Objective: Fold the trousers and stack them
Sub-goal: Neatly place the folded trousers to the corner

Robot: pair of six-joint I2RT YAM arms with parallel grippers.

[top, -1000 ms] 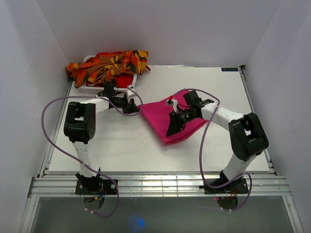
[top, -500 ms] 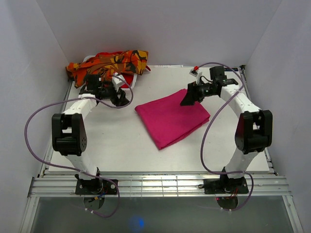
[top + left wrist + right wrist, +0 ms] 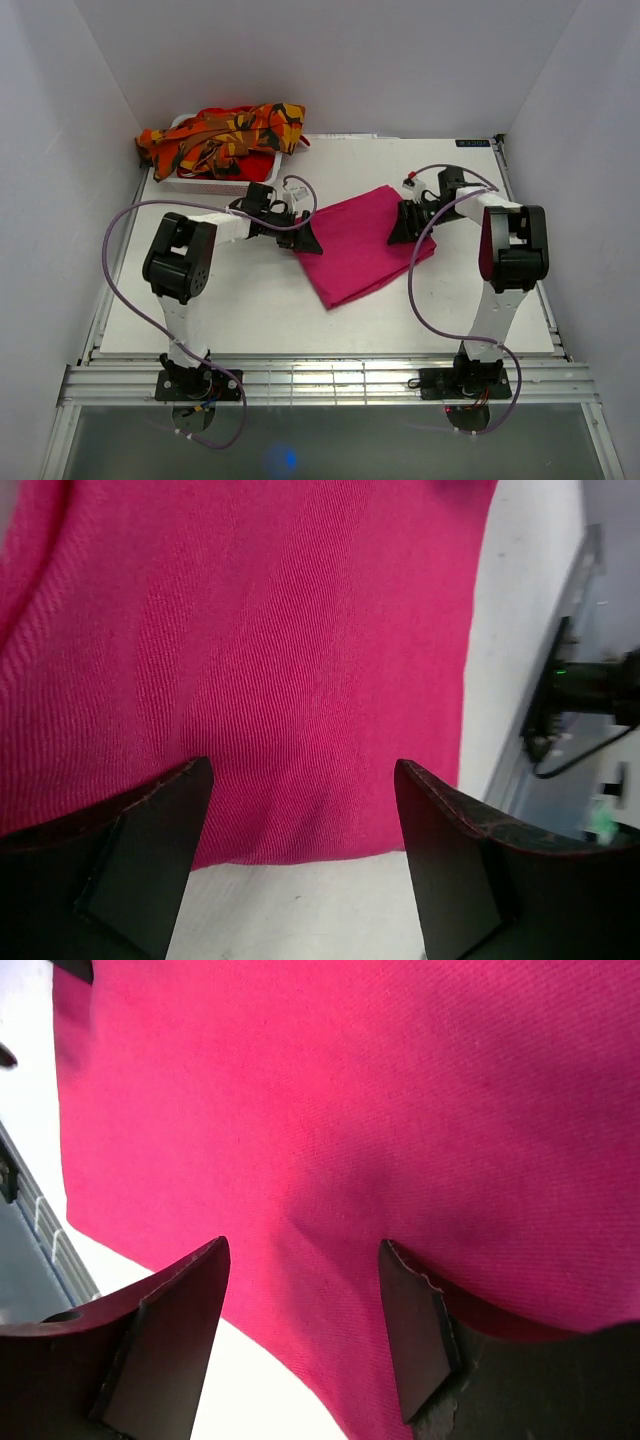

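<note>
Left pincer open, right one partly closed: left gripper (image 3: 302, 780) and right gripper (image 3: 302, 1258) poised at opposite edges of the folded magenta-pink cloth trousers (image 3: 360, 248). My worry: pinching only the top layer undoes the fold.

White table (image 3: 235, 300), folded magenta trousers (image 3: 360, 250) flat at its middle; white basket (image 3: 205, 184) at the far-left corner

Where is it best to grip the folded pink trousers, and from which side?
Probably at the thin side edges: the pink trousers lie flat, so only edges offer a pinch. Bring the left gripper from their left edge, right gripper from the right; the left is open there, the right partly closed.
</note>
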